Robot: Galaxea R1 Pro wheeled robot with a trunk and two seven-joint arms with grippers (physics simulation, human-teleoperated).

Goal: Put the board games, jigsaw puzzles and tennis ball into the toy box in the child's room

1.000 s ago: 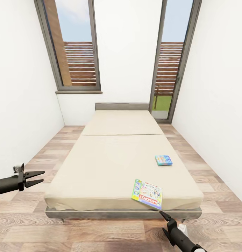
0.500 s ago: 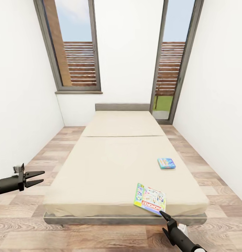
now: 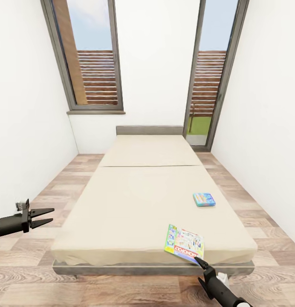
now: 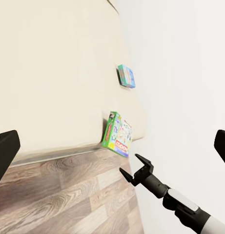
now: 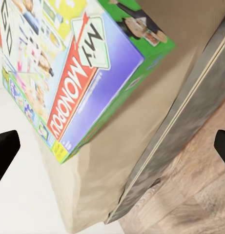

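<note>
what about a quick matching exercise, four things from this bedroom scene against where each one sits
Things:
1. Monopoly box
2. small blue game box
3. left hand
4. right hand

Places:
A. over the floor beside the bed's left side
B. at the bed's foot corner, overhanging the edge
C. just below the Monopoly box, near the bed frame
D. flat on the mattress, farther up the bed

Pairs: 1-B, 2-D, 3-A, 4-C

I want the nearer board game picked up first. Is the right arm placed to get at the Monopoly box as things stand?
Probably yes. The right gripper sits open just off the corner of the Monopoly box, which overhangs the foot of the bed, with nothing between them.
</note>
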